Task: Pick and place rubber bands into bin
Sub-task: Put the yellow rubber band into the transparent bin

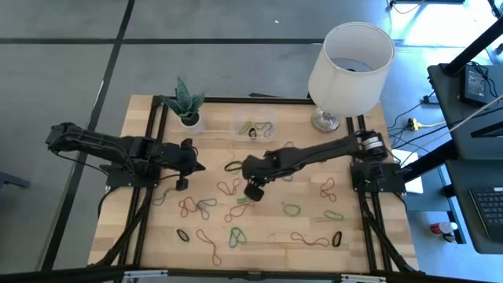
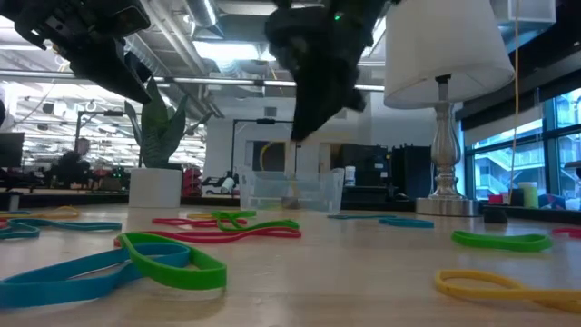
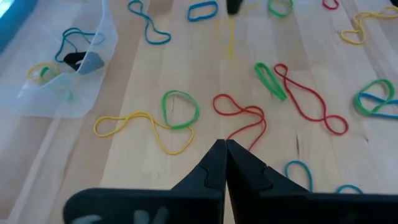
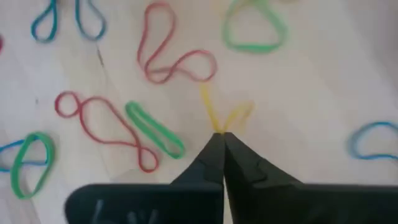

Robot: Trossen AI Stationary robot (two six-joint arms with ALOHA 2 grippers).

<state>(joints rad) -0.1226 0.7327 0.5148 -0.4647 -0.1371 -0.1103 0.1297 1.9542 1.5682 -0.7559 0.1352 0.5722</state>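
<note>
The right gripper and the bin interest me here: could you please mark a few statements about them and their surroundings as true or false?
1. The right gripper is shut on a yellow rubber band. True.
2. The bin holds no rubber bands yet. False: a few bands already lie inside it.
3. The left gripper is shut and holds nothing. True.
4. The lamp stands at the table's centre. False: it stands at a far corner, on the right arm's side.
5. The plant pot sits beside the bin, on the left arm's side. True.
</note>
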